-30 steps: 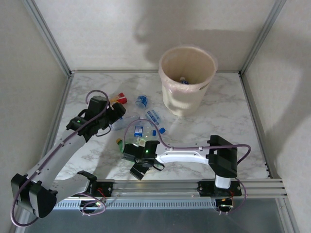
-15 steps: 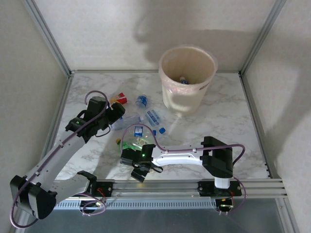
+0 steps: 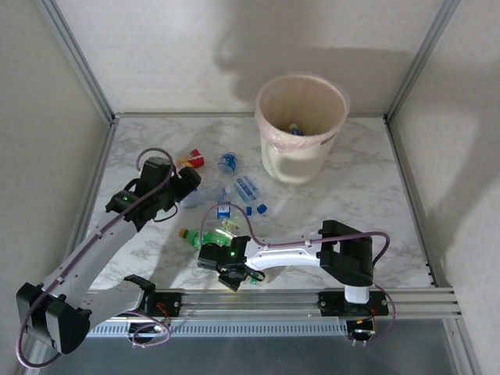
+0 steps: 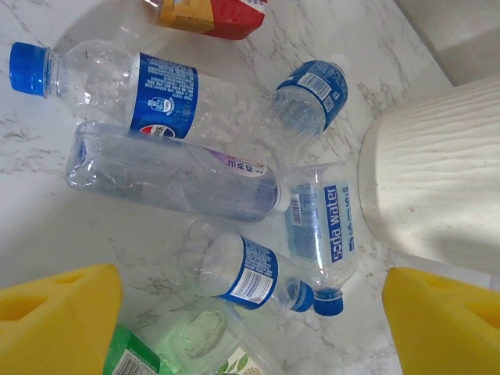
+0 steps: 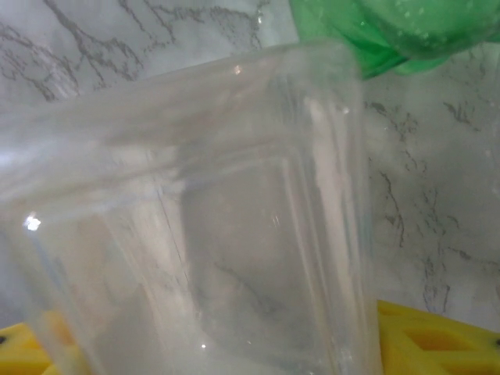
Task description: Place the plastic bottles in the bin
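Reads "soda water" on a bottle (image 4: 322,226) under the wide-open, empty left gripper (image 4: 250,324); cannot tell if the right gripper (image 5: 226,344) grips the clear bottle (image 5: 195,203) it straddles

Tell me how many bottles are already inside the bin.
1 that I can see: a bottle showing some blue, down inside the bin, toward the near side of its opening. More may be hidden behind the near wall.

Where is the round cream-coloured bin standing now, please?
In the top view, the round cream-coloured bin stands at the far edge of the marble table, right of centre, a clear blue-labelled plastic bottle lying just near-left of it.
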You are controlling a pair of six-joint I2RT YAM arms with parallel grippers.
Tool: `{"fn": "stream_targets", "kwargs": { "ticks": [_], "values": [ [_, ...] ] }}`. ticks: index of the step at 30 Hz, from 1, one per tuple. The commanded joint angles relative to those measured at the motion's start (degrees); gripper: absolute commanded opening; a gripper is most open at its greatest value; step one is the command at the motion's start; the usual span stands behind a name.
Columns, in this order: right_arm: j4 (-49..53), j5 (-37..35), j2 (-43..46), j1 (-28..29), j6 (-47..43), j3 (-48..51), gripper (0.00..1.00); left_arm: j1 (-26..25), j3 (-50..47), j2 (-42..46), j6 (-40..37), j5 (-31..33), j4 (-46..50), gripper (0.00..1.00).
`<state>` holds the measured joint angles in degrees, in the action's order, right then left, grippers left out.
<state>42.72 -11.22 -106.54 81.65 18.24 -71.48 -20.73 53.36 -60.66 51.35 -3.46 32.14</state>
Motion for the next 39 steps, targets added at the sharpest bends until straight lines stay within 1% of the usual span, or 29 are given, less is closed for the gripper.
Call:
{"fn": "stream_targets", "kwargs": {
  "ticks": [1,5,11,16,19,23,25,27,31,34,39],
  "values": [
    [-0.44,-1.56,2.2,0.57,1.1,1.16,0.59,0.59,-0.72,1.43,1.22,-0.58,0.03,0.86],
    [0.92,-1.77,4.29,0.63,1.27,0.92,0.54,0.6,-0.7,1.69,1.61,-0.4,-0.06,0.86],
    [5.13,-4.42,8.16,1.29,1.7,-2.21,0.53,0.53,-0.82,1.95,2.37,-0.05,-0.24,0.86],
    [8.35,-10.33,13.9,0.94,2.07,-6.17,0.53,0.6,-0.72,1.64,3.05,0.21,-0.76,0.86],
    [9.13,-14.99,17.89,-1.18,2.51,-9.12,0.52,0.57,-0.38,1.26,3.27,0.08,-1.12,0.86],
    [6.7,-18.58,24.49,-6.64,2.24,-13.25,0.52,0.58,0.46,0.39,3.32,0.29,-1.36,0.86],
    [5.28,-20.12,27.23,-9.86,2.39,-15.69,0.53,0.68,0.98,-0.23,3.46,0.39,-1.46,0.86],
    [4.23,-21.86,29.24,-14.12,3.1,-18.47,0.54,0.63,1.64,-0.87,3.32,0.32,-1.65,0.86],
    [-1.92,-21.65,32.31,-22.84,2.71,-22.75,0.54,0.69,2.7,-2.63,2.9,-0.2,-2.47,0.86],
    [-6.84,-19.46,31.76,-30.57,2.86,-26.36,0.55,0.66,3.35,-4.28,2.81,-0.99,-3.52,0.86],
    [-12.21,-17.38,25.32,-40.48,3.15,-35.84,0.54,0.72,5.28,-7.51,2.23,-1.62,-4.62,0.86]
  ]
}}
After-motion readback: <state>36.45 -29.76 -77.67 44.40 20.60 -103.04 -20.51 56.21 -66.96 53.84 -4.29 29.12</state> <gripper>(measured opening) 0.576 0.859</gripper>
